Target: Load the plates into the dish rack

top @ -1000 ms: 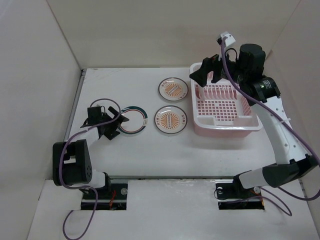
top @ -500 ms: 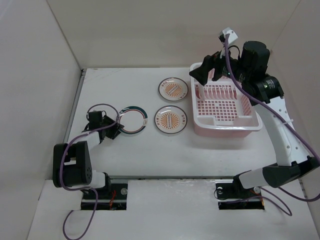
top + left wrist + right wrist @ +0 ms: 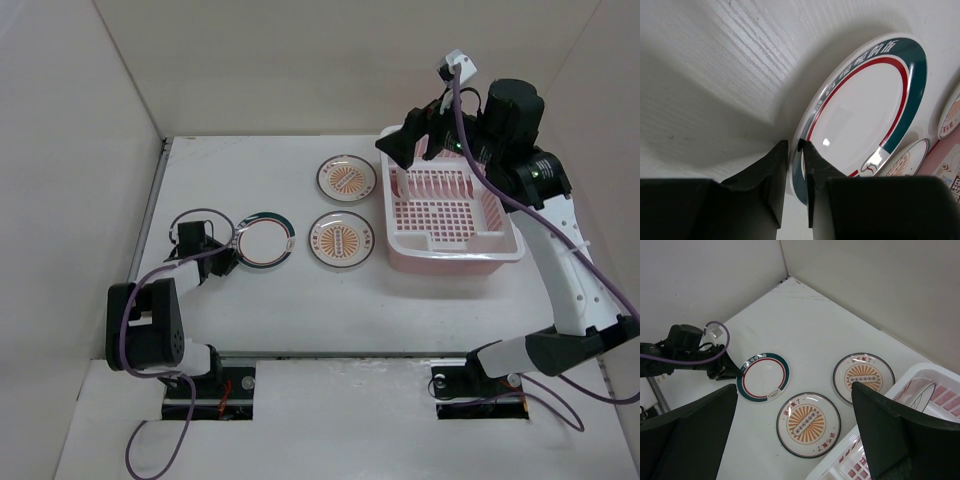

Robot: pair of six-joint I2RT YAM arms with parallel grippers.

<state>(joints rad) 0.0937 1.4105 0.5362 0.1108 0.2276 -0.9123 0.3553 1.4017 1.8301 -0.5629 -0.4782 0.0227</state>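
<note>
A white plate with a dark green rim (image 3: 265, 240) (image 3: 865, 115) (image 3: 763, 376) lies at the table's left. My left gripper (image 3: 226, 251) (image 3: 792, 145) is low beside it, shut on its near-left rim, one finger above and one below. Two plates with orange sunburst centres (image 3: 345, 179) (image 3: 340, 241) (image 3: 864, 378) (image 3: 809, 424) lie flat between it and the pink dish rack (image 3: 455, 252) (image 3: 828, 463). A dark-rimmed plate (image 3: 918, 392) stands on edge inside the rack. My right gripper (image 3: 410, 146) (image 3: 794, 386) hangs open and empty, high over the rack's far-left corner.
White walls enclose the table on the left, back and right. The left arm's purple cable (image 3: 190, 215) loops over the table beside the green-rimmed plate. Bare white tabletop (image 3: 330, 310) lies in front of the plates and rack.
My left gripper has closed from wide open onto the green-rimmed plate's rim and shifted slightly left. The right gripper has risen a little above the rack, still open.
</note>
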